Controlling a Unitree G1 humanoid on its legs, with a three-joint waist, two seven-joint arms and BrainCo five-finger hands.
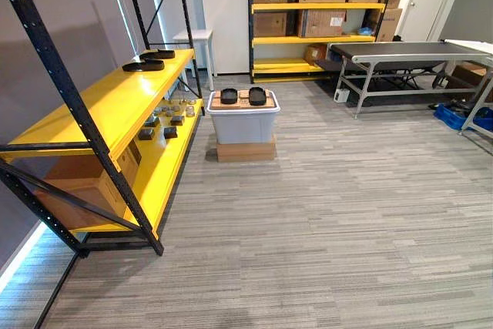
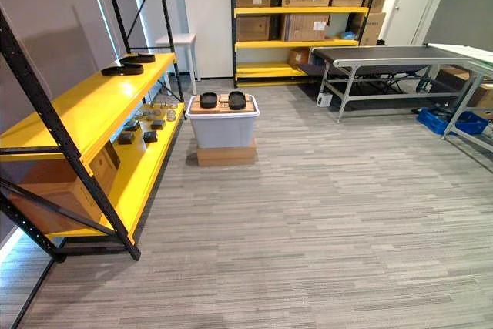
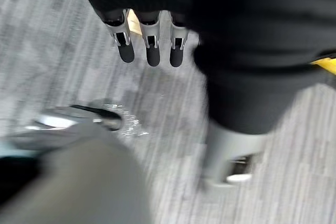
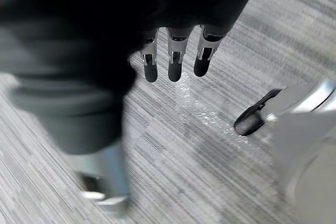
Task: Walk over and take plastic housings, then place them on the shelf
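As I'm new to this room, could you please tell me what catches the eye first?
The bright yellow shelf rack along the left wall stands out, with black plastic housings on its middle level. Straight ahead, a lidded storage bin on a cardboard box carries two more housings.

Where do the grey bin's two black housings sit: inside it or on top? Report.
On top: both housings lie side by side on a brown board covering the bin.
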